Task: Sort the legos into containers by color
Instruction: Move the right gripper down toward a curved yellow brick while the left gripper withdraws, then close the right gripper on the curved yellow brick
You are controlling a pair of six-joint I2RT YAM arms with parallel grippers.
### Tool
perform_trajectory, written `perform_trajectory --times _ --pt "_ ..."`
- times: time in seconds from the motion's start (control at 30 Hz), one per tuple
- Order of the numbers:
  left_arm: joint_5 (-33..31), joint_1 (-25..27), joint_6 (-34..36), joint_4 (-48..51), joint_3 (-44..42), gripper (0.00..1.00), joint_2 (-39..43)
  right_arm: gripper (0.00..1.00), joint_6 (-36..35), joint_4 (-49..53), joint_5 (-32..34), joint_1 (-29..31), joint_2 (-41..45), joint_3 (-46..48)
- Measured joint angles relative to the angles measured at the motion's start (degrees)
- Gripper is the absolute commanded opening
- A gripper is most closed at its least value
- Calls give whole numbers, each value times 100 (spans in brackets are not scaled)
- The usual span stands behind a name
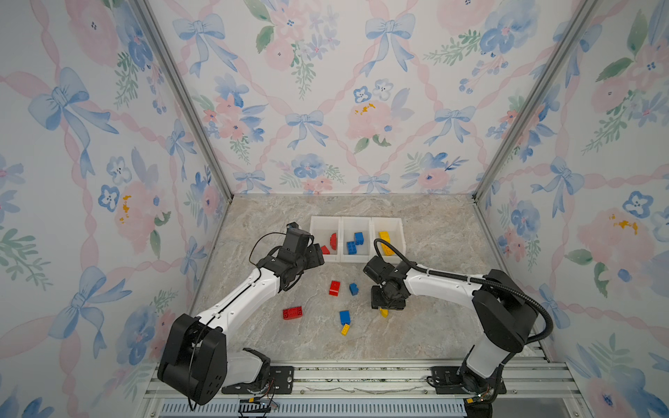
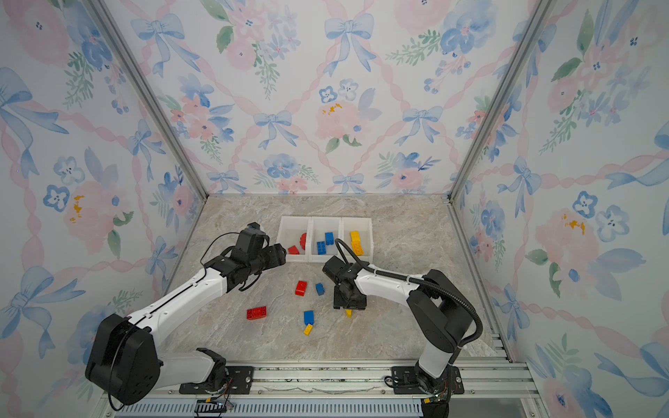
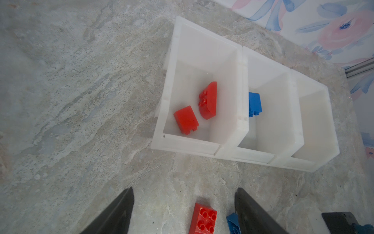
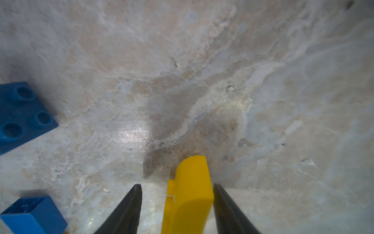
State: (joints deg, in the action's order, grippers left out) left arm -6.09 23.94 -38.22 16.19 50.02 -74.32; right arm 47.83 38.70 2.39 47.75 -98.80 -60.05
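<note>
Roughly half sorted. Three joined white plastic bins (image 1: 354, 259): red studded bricks (image 3: 208, 101), blue studded bricks (image 1: 354, 244), yellow studded bricks (image 1: 385, 240) inside, by colour. Left gripper (image 3: 184, 189) spread, empty, near red compartment (image 3: 204, 66). Right gripper (image 4: 177, 184) straddling curved yellow plastic brick (image 4: 190, 182) on marble-look tabletop (image 1: 434, 325), not yet pinching. Loose: long red brick (image 1: 292, 313), square red brick (image 1: 334, 288), two blue blocks (image 1: 344, 316), small yellow brick (image 1: 345, 329).

The worktop (image 1: 434, 336) looks like smooth stone, veined grey and beige, with a faint sheen. The bins (image 3: 232, 141) near its far edge are milky, slightly see-through matt plastic. The red brick (image 3: 186, 119), blue brick (image 4: 22, 113) and yellow brick (image 4: 190, 192) are smooth, glossy plastic. Rails (image 1: 362, 376) along the near edge are ribbed bare metal.
</note>
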Motion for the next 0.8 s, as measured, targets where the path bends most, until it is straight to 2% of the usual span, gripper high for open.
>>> perform_trajectory --times 0.4,0.8 --pt "20 -129 -59 11 -129 80 216 36 22 2 68 37 -87 -2" --pt "20 -197 -59 9 -144 80 219 25 0 31 111 37 -109 -31"
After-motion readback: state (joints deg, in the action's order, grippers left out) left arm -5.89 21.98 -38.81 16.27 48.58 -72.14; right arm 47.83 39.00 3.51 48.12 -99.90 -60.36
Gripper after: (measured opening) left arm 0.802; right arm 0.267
